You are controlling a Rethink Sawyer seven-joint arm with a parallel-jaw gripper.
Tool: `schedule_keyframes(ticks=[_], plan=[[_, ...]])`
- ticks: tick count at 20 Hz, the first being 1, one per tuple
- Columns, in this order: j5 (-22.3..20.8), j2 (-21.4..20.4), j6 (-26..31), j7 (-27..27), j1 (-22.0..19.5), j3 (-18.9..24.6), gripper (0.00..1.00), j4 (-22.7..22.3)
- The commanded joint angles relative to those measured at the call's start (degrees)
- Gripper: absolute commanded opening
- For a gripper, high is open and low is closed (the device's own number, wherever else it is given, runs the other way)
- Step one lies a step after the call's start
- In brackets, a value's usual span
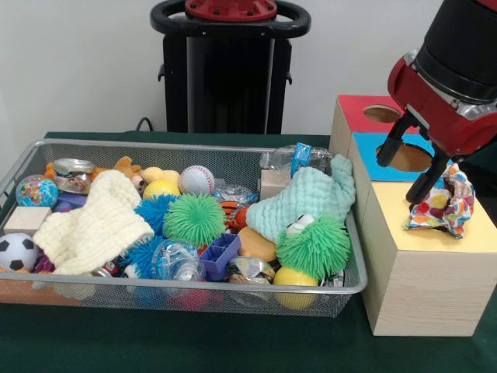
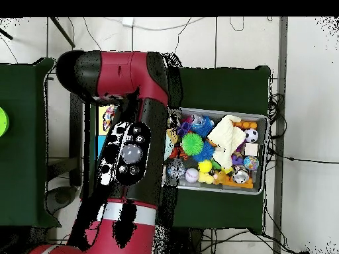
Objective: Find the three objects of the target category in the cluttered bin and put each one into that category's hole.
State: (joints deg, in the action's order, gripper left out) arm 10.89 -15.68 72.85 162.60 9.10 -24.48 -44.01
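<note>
My gripper point(image 1: 412, 165) hangs open over the wooden sorting box point(image 1: 423, 287), with nothing between its two black fingers point(image 1: 396, 140). Right beside the lower fingertip, a multicoloured patterned cloth point(image 1: 443, 203) lies crumpled on the box's yellow top point(image 1: 474, 233). I cannot tell whether it touches the finger. In the wire bin point(image 1: 233, 289) lie a cream knitted cloth point(image 1: 93, 224) at the left and a mint green cloth point(image 1: 307, 198) at the right. In the overhead view the arm point(image 2: 132, 152) hides the gripper and most of the box.
The box also has a red top with a round hole point(image 1: 382, 113) and a blue top with a round hole point(image 1: 408, 158). The bin point(image 2: 259, 120) holds spiky balls, a baseball point(image 1: 196, 179), a small football point(image 1: 15, 252), blocks and plastic bottles.
</note>
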Motion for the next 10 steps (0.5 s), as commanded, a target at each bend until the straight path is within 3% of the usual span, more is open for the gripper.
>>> schedule_keyframes(ticks=[1, 10], plan=[[-3.36, -0.10, 4.26, -8.00, -1.07, 5.23, 0.00, -3.90], [-2.90, 0.50, 7.46, -7.71, -0.91, 5.34, 0.00, -1.41]])
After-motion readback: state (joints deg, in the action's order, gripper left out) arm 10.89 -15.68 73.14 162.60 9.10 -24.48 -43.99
